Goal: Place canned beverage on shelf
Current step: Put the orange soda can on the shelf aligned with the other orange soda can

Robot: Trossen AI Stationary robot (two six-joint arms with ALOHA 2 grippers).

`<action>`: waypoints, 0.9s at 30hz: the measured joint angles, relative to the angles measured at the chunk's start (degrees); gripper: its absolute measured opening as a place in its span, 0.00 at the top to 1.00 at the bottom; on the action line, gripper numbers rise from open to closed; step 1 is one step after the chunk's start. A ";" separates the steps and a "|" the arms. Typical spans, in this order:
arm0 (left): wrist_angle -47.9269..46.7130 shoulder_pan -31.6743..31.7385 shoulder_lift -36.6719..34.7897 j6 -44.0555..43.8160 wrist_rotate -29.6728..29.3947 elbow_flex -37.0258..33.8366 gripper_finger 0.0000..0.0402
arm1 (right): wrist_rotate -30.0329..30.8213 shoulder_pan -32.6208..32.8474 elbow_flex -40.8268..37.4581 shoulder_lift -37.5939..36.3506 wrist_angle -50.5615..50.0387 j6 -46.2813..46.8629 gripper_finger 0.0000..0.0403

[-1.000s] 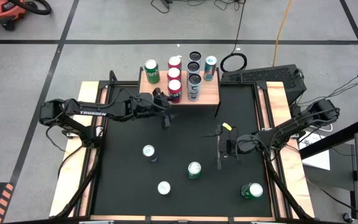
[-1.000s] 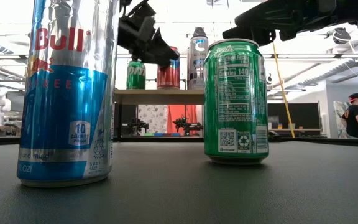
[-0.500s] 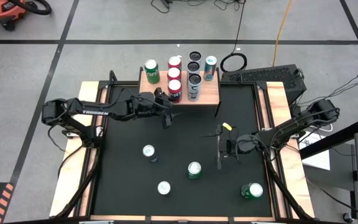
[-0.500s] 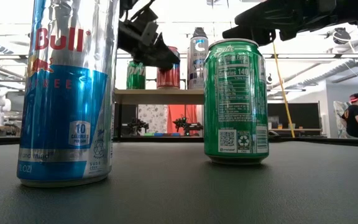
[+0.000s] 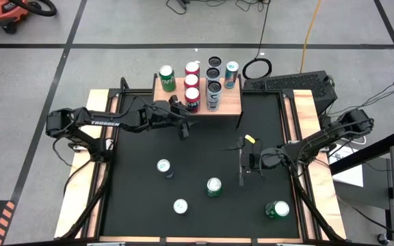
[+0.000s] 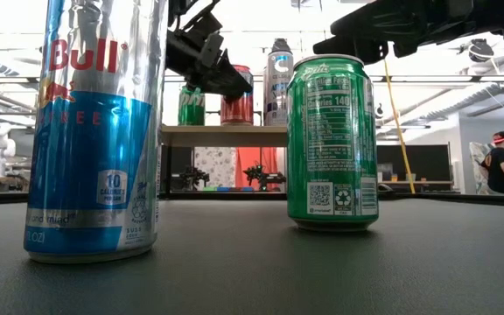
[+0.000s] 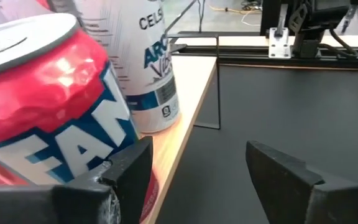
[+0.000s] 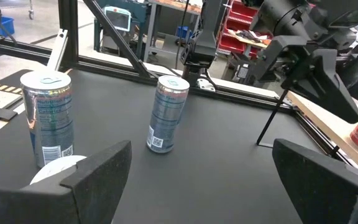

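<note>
High view: overhead, facing straight down, far enough to frame the whole black table [image 5: 197, 205]. Low view: at tabletop height, looking level across toward 12 o'clock, very near a tall blue-and-silver can [image 6: 99, 131]. Left wrist view: close beside a dented red can [image 7: 48, 106]. Right wrist view: low over the table. High and low views share the light-wood shelf [image 5: 231, 104].

Both dark matte-black jointed arms: left arm [image 5: 104, 123] carries white block lettering along its forearm link; right arm [image 5: 320, 140] has a small yellow tag near the wrist. Left pincer [image 7: 197, 180] and right pincer [image 8: 197, 174] have thick, angular black plastic fingers.
</note>
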 joint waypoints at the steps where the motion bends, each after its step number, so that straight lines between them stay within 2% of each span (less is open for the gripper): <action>1: -0.02 0.06 0.00 0.02 -0.07 0.00 0.37 | 0.00 0.00 0.00 0.00 0.00 0.00 0.08; 10: 0.47 0.30 0.00 0.02 -0.50 0.00 0.41 | 0.00 0.02 0.00 0.00 0.00 0.00 0.08; 27: 0.75 0.25 0.00 0.07 -2.61 -0.04 0.41 | -0.02 0.01 0.00 0.00 0.02 0.02 0.08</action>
